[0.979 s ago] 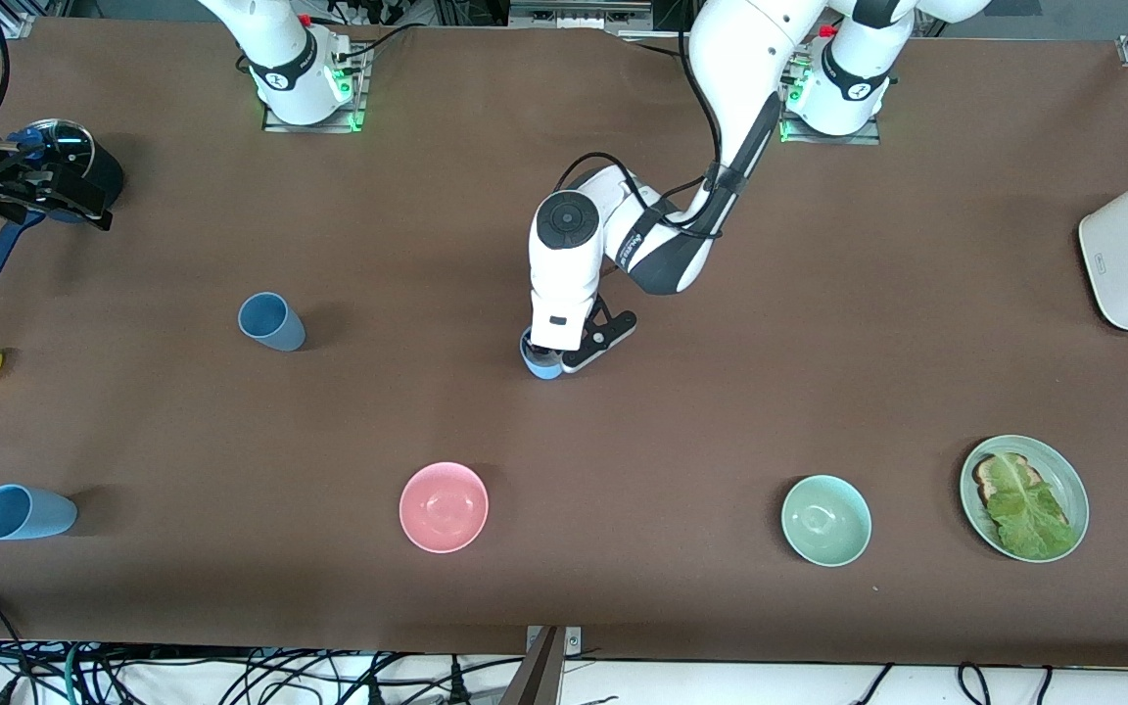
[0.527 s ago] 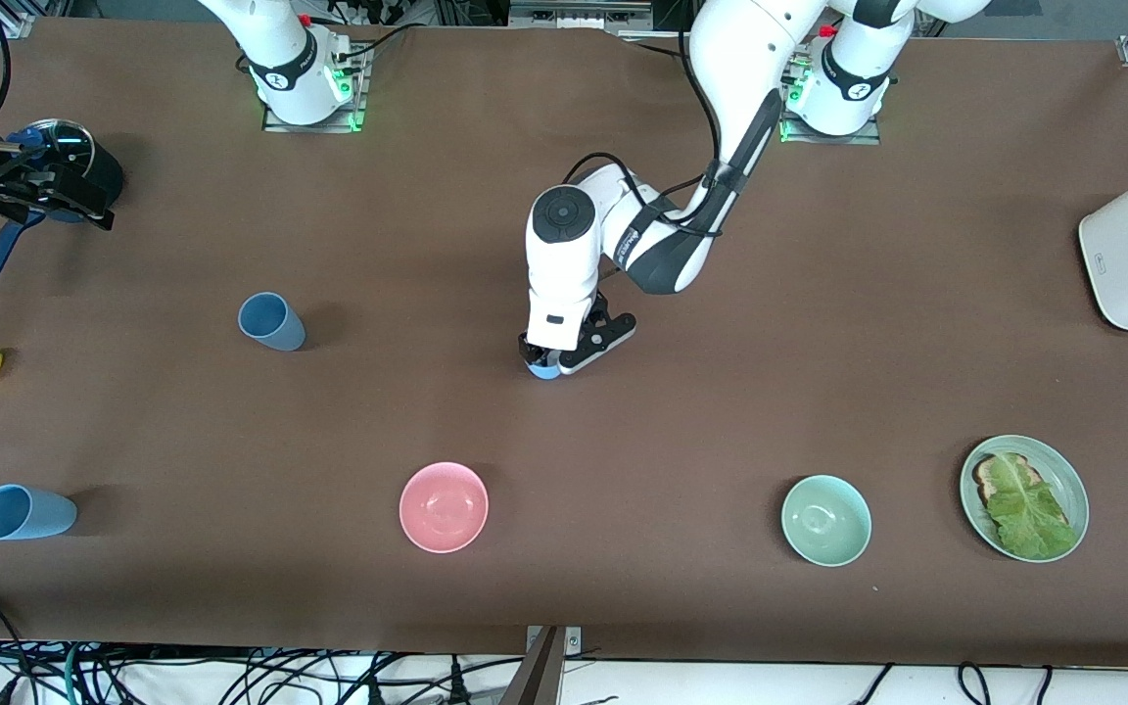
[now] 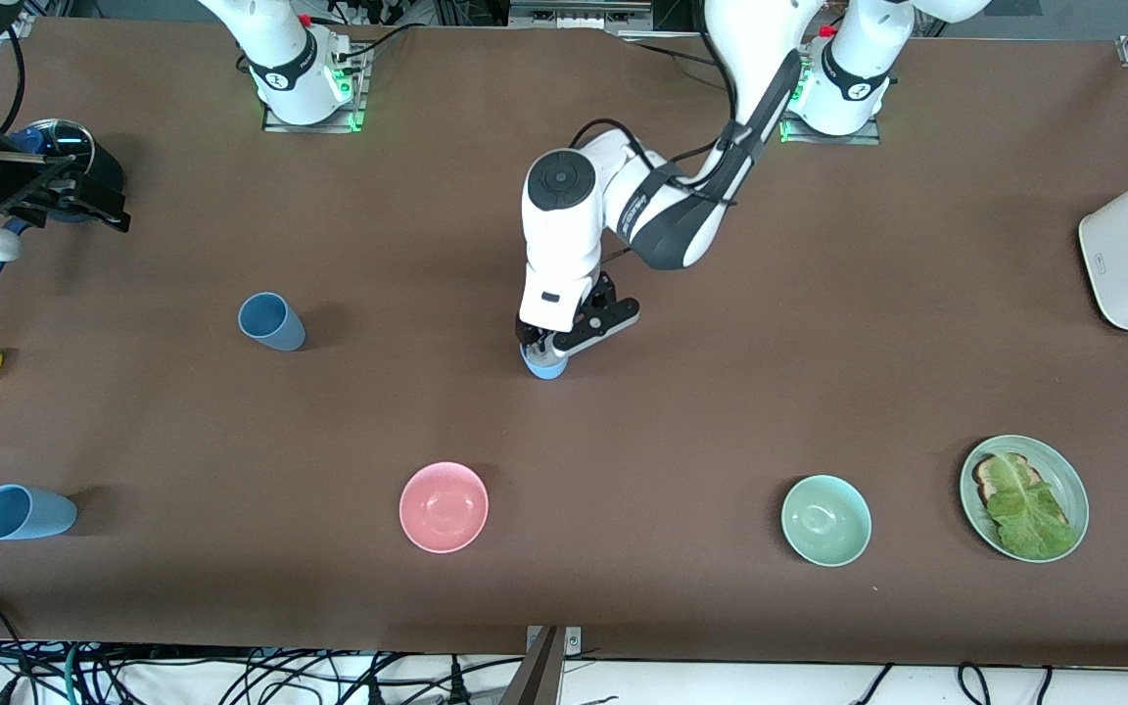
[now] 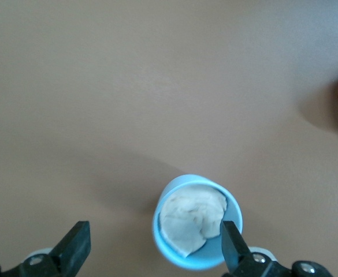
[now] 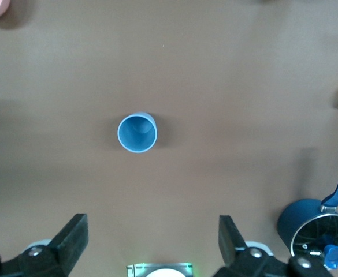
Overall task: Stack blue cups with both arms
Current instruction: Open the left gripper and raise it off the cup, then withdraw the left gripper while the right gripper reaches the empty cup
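Table point(image 3: 819, 323): left gripper point(image 3: 546, 345) now higher, open

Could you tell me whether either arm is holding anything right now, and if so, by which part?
Nothing is held. The left end effector is open above the sky-blue cup, its fingers clear of the wall. The right end effector waits open.

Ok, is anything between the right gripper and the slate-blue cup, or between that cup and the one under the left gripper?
Nothing visible: only bare table lies between the right gripper and the slate-blue cup, and from there to the sky-blue cup. The left gripper hangs over that one, jaws open; a pale lump inside may hinder nesting.
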`<control>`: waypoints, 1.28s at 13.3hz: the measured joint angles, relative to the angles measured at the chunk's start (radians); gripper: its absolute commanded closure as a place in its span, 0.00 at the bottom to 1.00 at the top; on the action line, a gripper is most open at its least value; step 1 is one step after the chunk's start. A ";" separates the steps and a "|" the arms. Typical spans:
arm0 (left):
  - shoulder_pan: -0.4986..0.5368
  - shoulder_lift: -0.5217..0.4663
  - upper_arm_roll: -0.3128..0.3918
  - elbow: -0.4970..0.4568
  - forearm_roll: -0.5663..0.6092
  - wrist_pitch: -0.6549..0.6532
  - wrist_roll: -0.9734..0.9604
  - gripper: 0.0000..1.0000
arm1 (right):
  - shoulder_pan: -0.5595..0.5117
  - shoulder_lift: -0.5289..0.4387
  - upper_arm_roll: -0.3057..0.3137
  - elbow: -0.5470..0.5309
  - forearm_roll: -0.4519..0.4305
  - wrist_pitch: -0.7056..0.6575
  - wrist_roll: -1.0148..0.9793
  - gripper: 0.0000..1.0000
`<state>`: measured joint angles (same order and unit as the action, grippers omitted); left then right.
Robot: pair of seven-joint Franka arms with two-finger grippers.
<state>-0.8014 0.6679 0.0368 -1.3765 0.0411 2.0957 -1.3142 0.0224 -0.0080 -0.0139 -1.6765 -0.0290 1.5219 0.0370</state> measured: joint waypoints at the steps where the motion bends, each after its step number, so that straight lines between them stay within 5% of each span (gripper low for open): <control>1: 0.002 -0.024 0.002 0.000 0.000 -0.045 0.031 0.00 | 0.004 0.009 0.001 -0.003 0.000 -0.005 0.000 0.00; 6: 0.099 -0.145 0.015 0.001 -0.001 -0.232 0.309 0.00 | 0.007 0.050 0.001 -0.007 0.000 -0.008 0.000 0.00; 17: 0.389 -0.316 0.016 0.000 -0.018 -0.389 0.872 0.00 | 0.008 0.050 0.014 -0.007 0.000 -0.011 0.000 0.00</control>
<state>-0.4123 0.3515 0.0526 -1.3767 0.0235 1.7071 -0.4420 0.0304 0.0418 -0.0003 -1.6839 -0.0289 1.5106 0.0369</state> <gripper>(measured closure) 0.000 0.000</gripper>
